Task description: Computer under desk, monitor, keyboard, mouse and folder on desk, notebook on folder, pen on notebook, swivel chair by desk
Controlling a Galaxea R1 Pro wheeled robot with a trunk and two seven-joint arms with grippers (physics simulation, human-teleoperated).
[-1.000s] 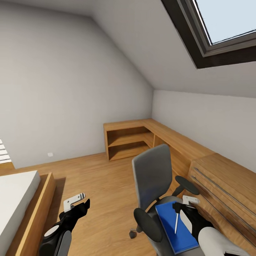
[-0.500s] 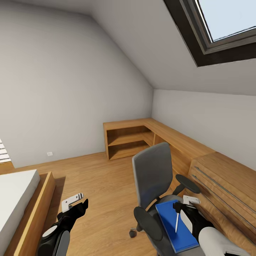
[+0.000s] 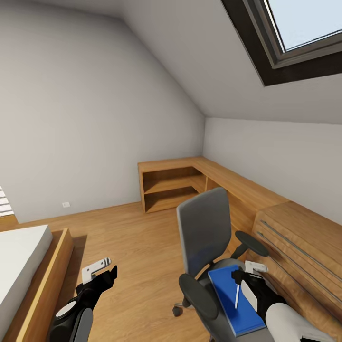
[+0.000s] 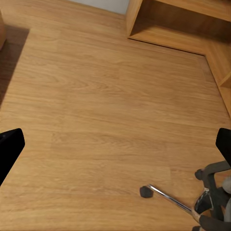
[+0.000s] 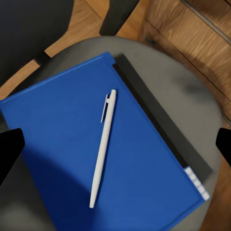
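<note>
Folder (image 3: 232,297) lies flat on the seat of the swivel chair (image 3: 205,232), bright blue, its right side partly hidden by the right arm in the head view. A pale pen (image 5: 102,147) rests on top of it, lying diagonally across it. In the right wrist view a dark strip with pale page edges peeks out from under one long side of the folder; this looks like the notebook (image 5: 159,130), mostly hidden beneath the blue cover.

The right gripper (image 3: 249,273) hangs just above the folder. Its fingers (image 5: 9,147) show as dark tips at both sides of the right wrist view, spread wide with nothing between them.

The left gripper (image 3: 99,271) hovers over the bare wood floor (image 4: 106,110), well apart from the chair. Its fingertips sit at opposite edges of the left wrist view, spread wide and holding nothing. That view also catches some chair wheels and part of the base, the rest cut off.

Light-wood shelves (image 3: 171,187) run along the far corner, and a drawer chest (image 3: 299,247) stands just beside the chair. A bed (image 3: 21,266) is partly cut off by the frame edge.
</note>
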